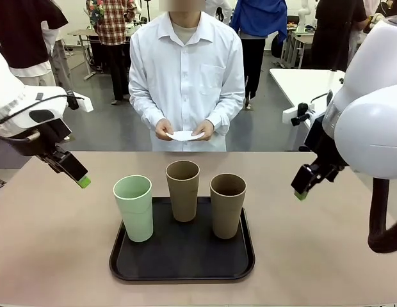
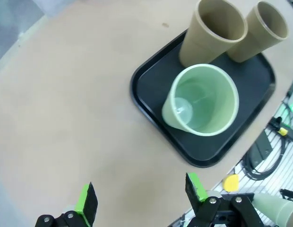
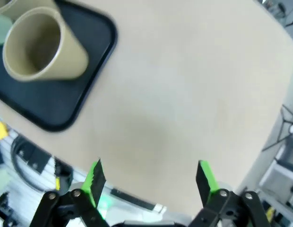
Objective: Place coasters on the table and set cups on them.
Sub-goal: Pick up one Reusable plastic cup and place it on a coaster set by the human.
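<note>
Black rounded-square tray (image 1: 179,259) lying flat, front and centre in the front view, with a raised rim all round and a dark matte floor. Straight beyond it, a person in a white button-up shirt (image 1: 186,70) with a chest pocket stands square-on. Busy room behind: someone in a plaid shirt (image 1: 112,22) off to the left, someone in a blue top (image 1: 259,16) to the right, grey floor (image 1: 102,131) between. A white table (image 1: 301,83) sits at the right. Down low in the left wrist view, black cables (image 2: 260,156) lie looped, with a small yellow object (image 2: 230,182) just beside them.
</note>
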You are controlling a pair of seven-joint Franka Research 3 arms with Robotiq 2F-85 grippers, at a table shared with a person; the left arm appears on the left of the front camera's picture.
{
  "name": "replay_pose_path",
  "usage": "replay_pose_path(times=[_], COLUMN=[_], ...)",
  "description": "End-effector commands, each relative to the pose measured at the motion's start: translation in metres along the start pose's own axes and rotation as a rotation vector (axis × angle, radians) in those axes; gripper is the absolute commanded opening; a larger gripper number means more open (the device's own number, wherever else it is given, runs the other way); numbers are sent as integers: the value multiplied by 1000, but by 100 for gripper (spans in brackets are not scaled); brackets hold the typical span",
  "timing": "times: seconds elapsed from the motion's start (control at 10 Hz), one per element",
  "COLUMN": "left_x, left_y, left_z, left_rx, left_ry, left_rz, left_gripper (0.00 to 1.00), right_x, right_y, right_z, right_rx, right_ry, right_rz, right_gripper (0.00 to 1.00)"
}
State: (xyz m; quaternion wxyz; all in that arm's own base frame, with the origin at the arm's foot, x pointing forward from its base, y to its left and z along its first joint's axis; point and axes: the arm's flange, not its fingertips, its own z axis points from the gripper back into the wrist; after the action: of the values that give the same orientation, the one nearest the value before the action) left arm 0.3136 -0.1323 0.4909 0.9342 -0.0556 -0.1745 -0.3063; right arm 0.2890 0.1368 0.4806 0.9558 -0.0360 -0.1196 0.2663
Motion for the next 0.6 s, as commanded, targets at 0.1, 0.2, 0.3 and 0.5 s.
replay_pose_path(times=[0.1,0.2,0.3,0.5], left_x=[3,3,0,-11], left_y=[8,8,1,34], left_z=[-11,-11,-1,16], left_rx=[33,33,5,-327], left_ry=[13,13,2,-142], left_rz=[-11,-11,2,157], left_gripper=[100,100,100,100], right_x=[12,-2,-6,-32], right_y=[-12,1,-24,-66], right_z=[-7,3,-6,-7], right_rx=[-17,-1,287,692], right_ry=[-52,1,-136,-334], right_rz=[-5,0,-104,-313], right_gripper=[100,100,100,100])
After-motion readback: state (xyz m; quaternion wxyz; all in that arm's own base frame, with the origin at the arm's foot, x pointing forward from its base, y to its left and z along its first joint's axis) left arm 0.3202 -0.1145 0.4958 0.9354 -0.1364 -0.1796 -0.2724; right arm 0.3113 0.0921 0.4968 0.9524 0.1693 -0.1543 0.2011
